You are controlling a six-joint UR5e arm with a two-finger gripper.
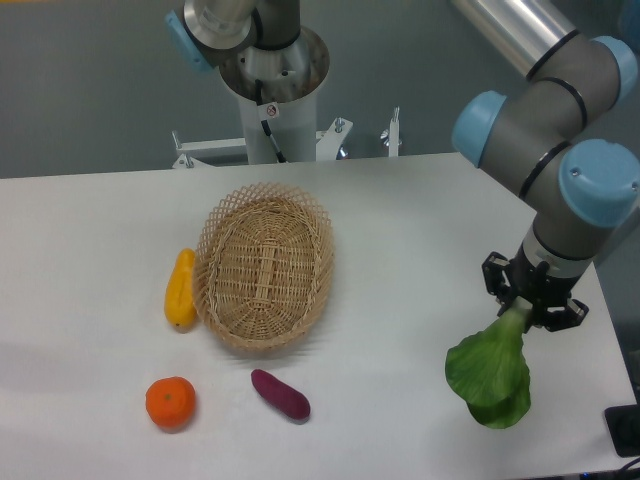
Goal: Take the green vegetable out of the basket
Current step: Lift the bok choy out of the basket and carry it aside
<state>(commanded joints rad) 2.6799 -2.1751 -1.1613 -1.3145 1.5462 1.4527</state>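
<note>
The gripper (533,309) holds the green vegetable (490,372) over the table (400,230).

From the basket (265,270): yellow vegetable (180,289) at 9 o'clock, orange (170,402) at 7, sweet potato (280,394) at 6, bok choy (490,373) at 4

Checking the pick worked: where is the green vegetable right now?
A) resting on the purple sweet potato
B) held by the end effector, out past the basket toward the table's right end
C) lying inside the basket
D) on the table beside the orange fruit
B: the end effector grips the green vegetable by its pale stem, leaves hanging down, well clear of the basket, which looks empty.
</note>
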